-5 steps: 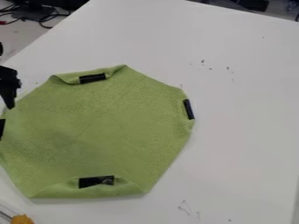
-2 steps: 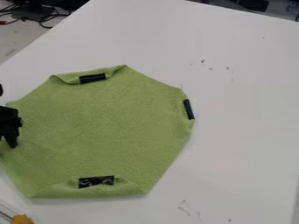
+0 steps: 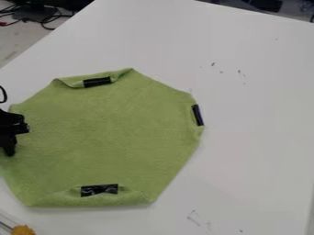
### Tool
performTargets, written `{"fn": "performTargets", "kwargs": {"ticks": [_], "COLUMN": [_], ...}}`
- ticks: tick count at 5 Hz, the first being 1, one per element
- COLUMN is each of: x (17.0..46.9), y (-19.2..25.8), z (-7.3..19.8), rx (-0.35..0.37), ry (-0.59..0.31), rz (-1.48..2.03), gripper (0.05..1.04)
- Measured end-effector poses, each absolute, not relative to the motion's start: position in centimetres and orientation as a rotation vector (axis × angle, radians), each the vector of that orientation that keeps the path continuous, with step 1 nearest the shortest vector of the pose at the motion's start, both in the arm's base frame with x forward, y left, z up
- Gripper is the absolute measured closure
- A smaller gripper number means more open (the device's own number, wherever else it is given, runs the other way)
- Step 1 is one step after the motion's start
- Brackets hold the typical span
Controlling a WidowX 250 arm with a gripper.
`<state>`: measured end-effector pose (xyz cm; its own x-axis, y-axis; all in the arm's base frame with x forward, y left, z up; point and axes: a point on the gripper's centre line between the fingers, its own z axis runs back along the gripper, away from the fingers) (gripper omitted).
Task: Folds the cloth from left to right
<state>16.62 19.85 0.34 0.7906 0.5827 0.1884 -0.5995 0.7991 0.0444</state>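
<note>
The gripper [image 3: 10,149] hangs at the left edge of the view, over the left side of the green cloth [image 3: 113,133], and hides part of that side. Spread mostly flat on the white table, the cloth has its corners folded in, giving it a many-sided outline. Black tape pieces mark its top edge, right edge and bottom edge. Whether the gripper holds the cloth's left edge, I cannot tell.
The white table [image 3: 257,151] extends beyond the cloth on the right and above. At the bottom left corner lies an orange-yellow object [image 3: 23,230]. Dark cables [image 3: 36,16] are beyond the table at the top left.
The gripper has come down along the left edge of the view and then slightly right. The black tape at the cloth's left is now hidden. The cloth's bottom edge has shifted very slightly left.
</note>
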Motion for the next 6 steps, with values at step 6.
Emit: {"fn": "performTargets", "kwargs": {"ticks": [6], "x": [22.5], "y": [10.7], "z": [9.7], "rx": [0.284], "ry": [-0.207], "rz": [0.511], "gripper": [1.011]}}
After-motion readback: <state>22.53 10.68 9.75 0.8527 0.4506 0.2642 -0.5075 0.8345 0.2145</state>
